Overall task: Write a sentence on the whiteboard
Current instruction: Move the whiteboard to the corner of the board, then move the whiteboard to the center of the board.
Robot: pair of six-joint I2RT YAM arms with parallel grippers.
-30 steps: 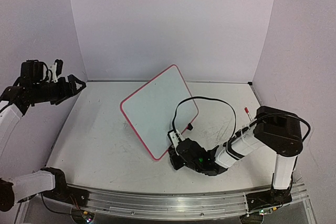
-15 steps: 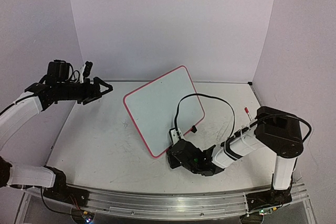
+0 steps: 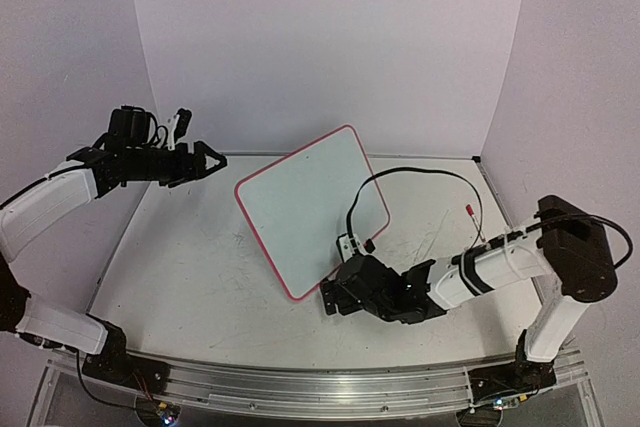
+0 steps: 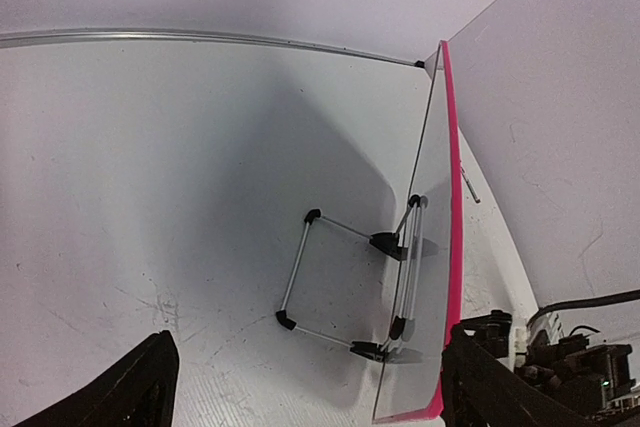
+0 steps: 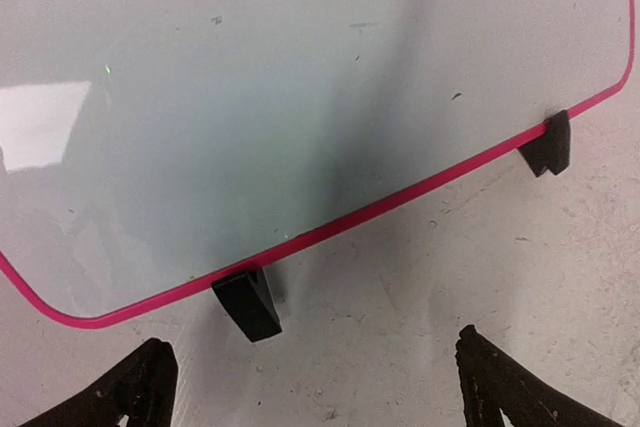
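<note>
The right gripper (image 5: 320, 392) holds its jaws wide apart with nothing between them, low over the table (image 3: 190, 277) and just in front of the lower edge of the whiteboard (image 5: 300, 97), where two black clip feet (image 5: 248, 305) grip the pink rim. The left gripper (image 3: 207, 162), jaws likewise spread and empty, hangs in the air at the far left, well apart from the board and facing its back, where a wire stand (image 4: 345, 287) props it up. The whiteboard stands tilted near the middle of the table, its glossy face turned towards the right arm.
</note>
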